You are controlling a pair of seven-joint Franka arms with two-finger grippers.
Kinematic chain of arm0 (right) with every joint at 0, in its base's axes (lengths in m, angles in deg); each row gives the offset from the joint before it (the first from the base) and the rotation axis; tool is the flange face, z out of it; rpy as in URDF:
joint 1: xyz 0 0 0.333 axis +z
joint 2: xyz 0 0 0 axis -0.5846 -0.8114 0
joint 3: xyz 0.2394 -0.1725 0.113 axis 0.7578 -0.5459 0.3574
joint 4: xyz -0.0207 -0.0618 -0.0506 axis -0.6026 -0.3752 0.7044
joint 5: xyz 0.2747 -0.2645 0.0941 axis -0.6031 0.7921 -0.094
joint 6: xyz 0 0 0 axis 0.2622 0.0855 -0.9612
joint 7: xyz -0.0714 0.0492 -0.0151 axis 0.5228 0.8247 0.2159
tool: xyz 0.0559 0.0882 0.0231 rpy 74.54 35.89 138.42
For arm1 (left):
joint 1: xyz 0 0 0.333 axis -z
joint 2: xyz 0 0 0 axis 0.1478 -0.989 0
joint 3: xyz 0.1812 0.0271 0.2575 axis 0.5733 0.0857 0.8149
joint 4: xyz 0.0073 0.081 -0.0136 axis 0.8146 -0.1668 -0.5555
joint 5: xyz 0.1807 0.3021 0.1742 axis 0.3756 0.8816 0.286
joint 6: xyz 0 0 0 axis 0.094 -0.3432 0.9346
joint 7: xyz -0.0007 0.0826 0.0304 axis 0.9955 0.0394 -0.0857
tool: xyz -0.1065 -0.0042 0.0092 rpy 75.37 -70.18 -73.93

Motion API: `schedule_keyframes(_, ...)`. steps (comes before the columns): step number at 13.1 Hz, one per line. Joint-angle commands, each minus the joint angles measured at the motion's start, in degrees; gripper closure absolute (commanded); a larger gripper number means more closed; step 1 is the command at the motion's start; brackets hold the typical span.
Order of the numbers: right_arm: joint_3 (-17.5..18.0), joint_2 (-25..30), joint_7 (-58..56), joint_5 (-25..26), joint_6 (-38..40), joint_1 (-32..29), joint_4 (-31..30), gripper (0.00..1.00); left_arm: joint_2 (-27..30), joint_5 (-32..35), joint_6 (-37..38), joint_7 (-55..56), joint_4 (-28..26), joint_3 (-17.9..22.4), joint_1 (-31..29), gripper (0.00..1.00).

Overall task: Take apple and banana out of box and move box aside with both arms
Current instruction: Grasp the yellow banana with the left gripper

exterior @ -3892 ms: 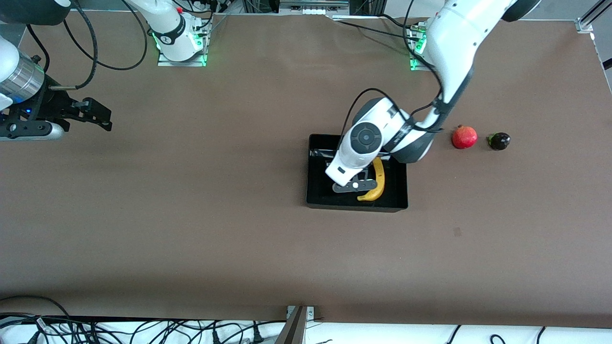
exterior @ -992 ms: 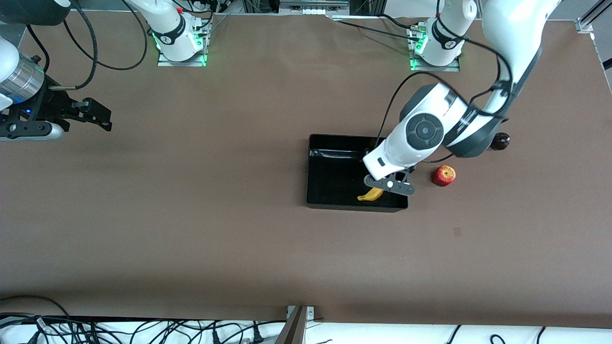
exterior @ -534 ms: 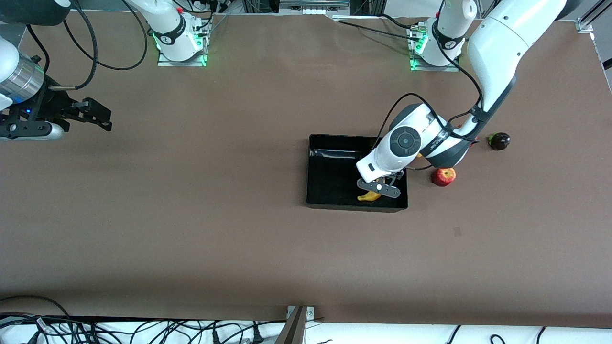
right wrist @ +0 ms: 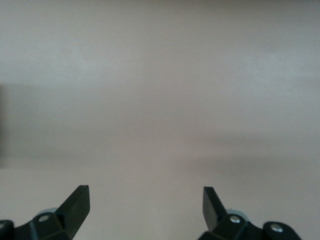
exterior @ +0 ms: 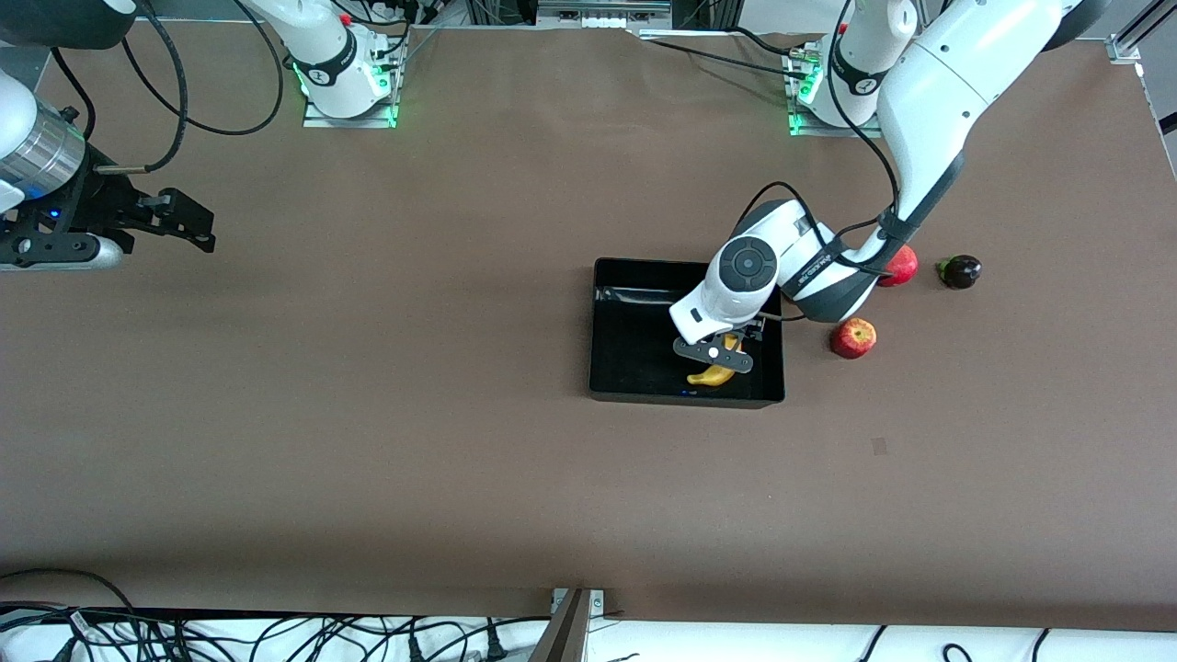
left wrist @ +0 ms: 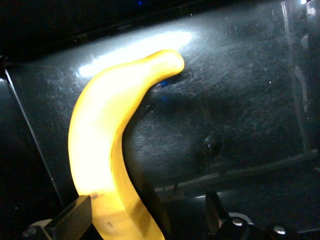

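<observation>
Brown-covered table [exterior: 368, 441], bases along top of front view.

Right gripper [exterior: 188, 225]: parked over table at right arm's end, fingers spread wide, nothing between. Waiting; wrist view shows bare surface only.

Box [exterior: 634, 345]: black tray, roughly mid-table, toward left arm's end. Not yet moved aside.

Left gripper [exterior: 714, 356]: down inside box, over banana [exterior: 715, 372], jaws fully apart, nothing grasped. Wrist view: fingertips [left wrist: 75, 217] straddle banana's thicker part, one pad at or touching peel, other pad apart from fruit. Contact can't be confirmed.

Banana: flat on box floor, by wall nearest front camera, curved end pointing away from gripper.

Apple [exterior: 853, 337]: already out, on table just beside box, toward left arm's end. Pomegranate [exterior: 904, 265] and small dark fruit [exterior: 960, 271] farther from front camera than apple; not task items.

Step in hand, by judgement: apple done; banana pick under way, pre-grasp.

Next move calls for: centre banana between pads, lower if req'd, close, lift clear of box wall, set down on table. Then both arms to box edges for push/carry aside.
</observation>
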Motion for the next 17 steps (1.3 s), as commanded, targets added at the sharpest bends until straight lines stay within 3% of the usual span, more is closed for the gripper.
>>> schedule_keyframes(1,0.22,0.00,-0.21,-0.21,0.04,-0.34,0.46,0.00,-2.03,1.53,-3.67,1.70,-0.11,0.76,0.61,0.00)
schedule_keyframes(4,0.22,0.00,-0.21,-0.21,0.04,-0.34,0.46,0.00,-2.22,1.61,-4.23,1.53,-0.29,1.11,0.52,0.00)
schedule_keyframes(7,0.22,0.00,-0.21,-0.21,0.04,-0.34,0.46,0.00,0.51,1.53,4.80,1.62,2.25,-0.29,0.87,0.00)
schedule_keyframes(10,0.22,0.00,-0.21,-0.21,0.04,-0.34,0.46,0.00,1.39,1.44,6.15,2.40,2.17,-0.65,0.69,0.00)
schedule_keyframes(13,0.22,0.00,-0.21,-0.21,0.04,-0.43,0.46,0.00,1.31,1.61,6.67,10.11,2.26,0.31,4.11,0.00)
schedule_keyframes(17,0.22,0.00,-0.21,-0.21,0.04,-0.43,0.46,0.00,1.39,8.19,11.48,15.14,2.43,0.32,4.74,0.00)
